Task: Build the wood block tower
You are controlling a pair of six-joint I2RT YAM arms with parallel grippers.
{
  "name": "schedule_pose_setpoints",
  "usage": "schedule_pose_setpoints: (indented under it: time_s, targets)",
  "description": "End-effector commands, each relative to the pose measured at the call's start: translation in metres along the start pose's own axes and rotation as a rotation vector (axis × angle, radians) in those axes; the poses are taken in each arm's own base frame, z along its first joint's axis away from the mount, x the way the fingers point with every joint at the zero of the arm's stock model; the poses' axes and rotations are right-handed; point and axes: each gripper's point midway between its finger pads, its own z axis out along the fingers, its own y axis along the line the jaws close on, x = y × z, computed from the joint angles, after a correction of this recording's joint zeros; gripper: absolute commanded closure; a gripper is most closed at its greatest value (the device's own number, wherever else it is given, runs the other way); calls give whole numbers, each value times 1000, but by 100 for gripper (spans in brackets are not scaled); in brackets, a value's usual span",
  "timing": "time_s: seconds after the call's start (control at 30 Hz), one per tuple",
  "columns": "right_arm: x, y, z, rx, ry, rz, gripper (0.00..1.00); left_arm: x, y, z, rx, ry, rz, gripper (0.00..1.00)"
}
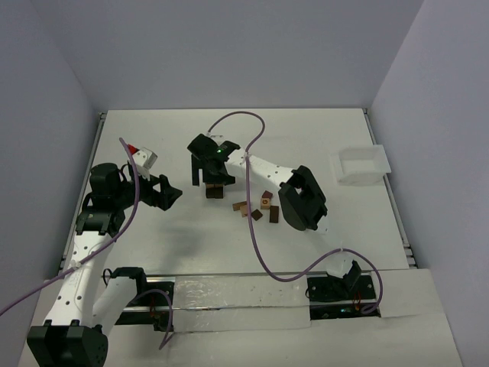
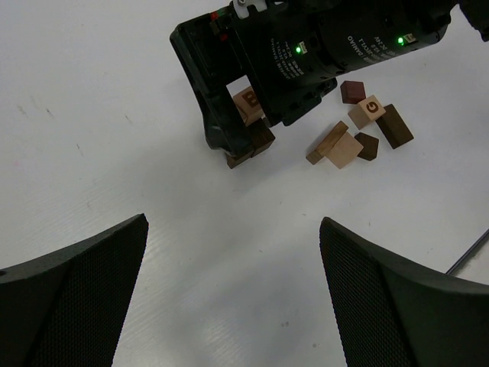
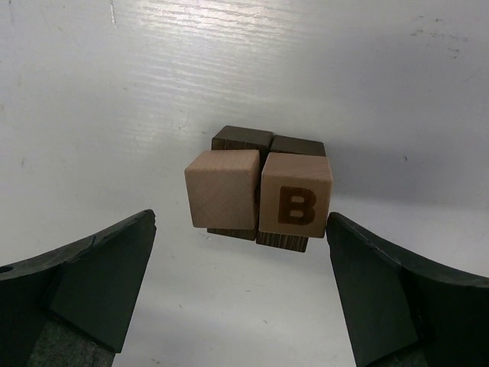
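Observation:
The wood block tower [image 3: 260, 191] is two dark brown blocks side by side with two light tan blocks on top, one marked B. It stands mid-table [image 1: 215, 192] and also shows in the left wrist view [image 2: 250, 126]. My right gripper [image 3: 239, 216] is open directly above it, one finger on each side and the right fingertip close to the B block; it also shows in the top view [image 1: 212, 177]. Several loose blocks [image 1: 260, 206], one marked G [image 2: 367, 109], lie right of the tower. My left gripper [image 1: 173, 193] is open and empty, left of the tower [image 2: 233, 222].
A white tray [image 1: 374, 157] sits at the back right. My right arm's dark elbow [image 1: 302, 199] hangs just right of the loose blocks. A purple cable [image 1: 256, 245] loops over the table in front of the blocks. Grey walls close in the table's sides and back.

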Motion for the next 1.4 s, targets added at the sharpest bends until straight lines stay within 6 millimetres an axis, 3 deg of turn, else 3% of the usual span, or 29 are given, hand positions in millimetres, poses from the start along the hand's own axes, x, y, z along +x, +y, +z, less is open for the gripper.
schedule_pose_setpoints:
  time_s: [0.0,0.5,0.97,1.37]
  targets:
    - [-25,4,-24,-3,-100,9,0,-16,3,-1,-16,-54,19,1]
    - [-23,-2,0,45,-85,43,1,-13,3,0,-15,-48,22,1]
    - [-22,-1,2,48,-77,61,13,-11,4,0,-15,-44,19,1]
    - [-24,-7,7,68,-80,72,17,-10,3,1,-12,-45,17,1]
